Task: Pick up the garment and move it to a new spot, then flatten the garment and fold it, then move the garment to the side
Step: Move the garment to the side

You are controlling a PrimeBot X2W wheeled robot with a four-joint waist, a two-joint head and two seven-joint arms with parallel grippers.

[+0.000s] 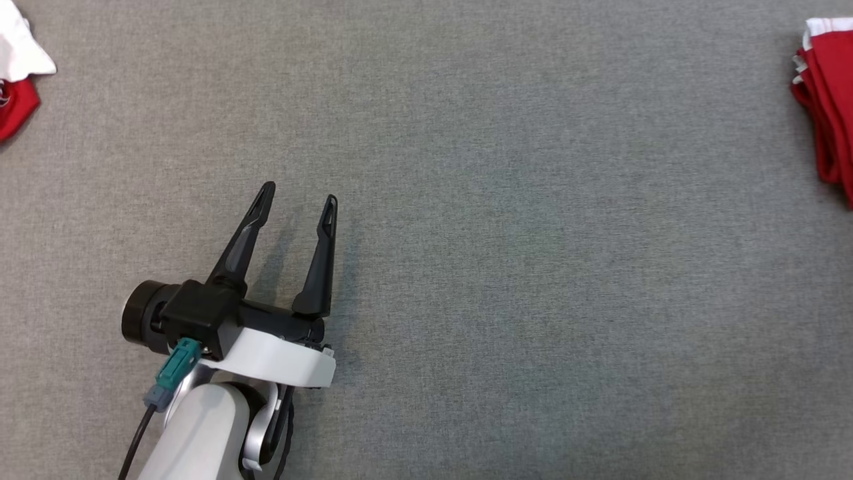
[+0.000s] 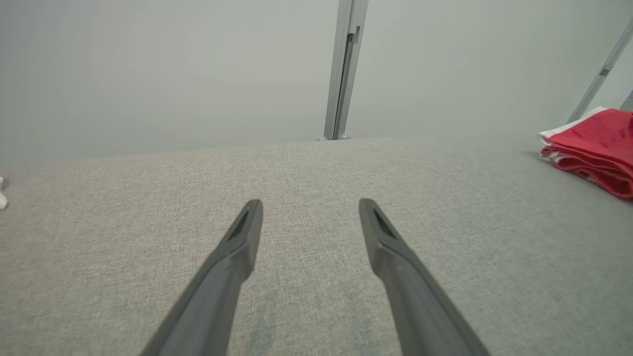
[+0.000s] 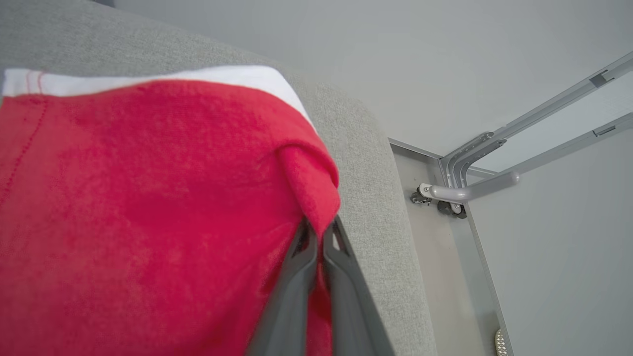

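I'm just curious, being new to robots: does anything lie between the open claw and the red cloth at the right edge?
Nothing. The head view shows bare grey tabletop all the way from the left gripper to the red garment.

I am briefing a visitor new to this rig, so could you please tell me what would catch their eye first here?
The red garment at the right edge of the grey table stands out most, and the right gripper is shut on a fold of it. Next comes the left gripper, open above bare tabletop at the lower left. A red-and-white heap lies at the top left corner.
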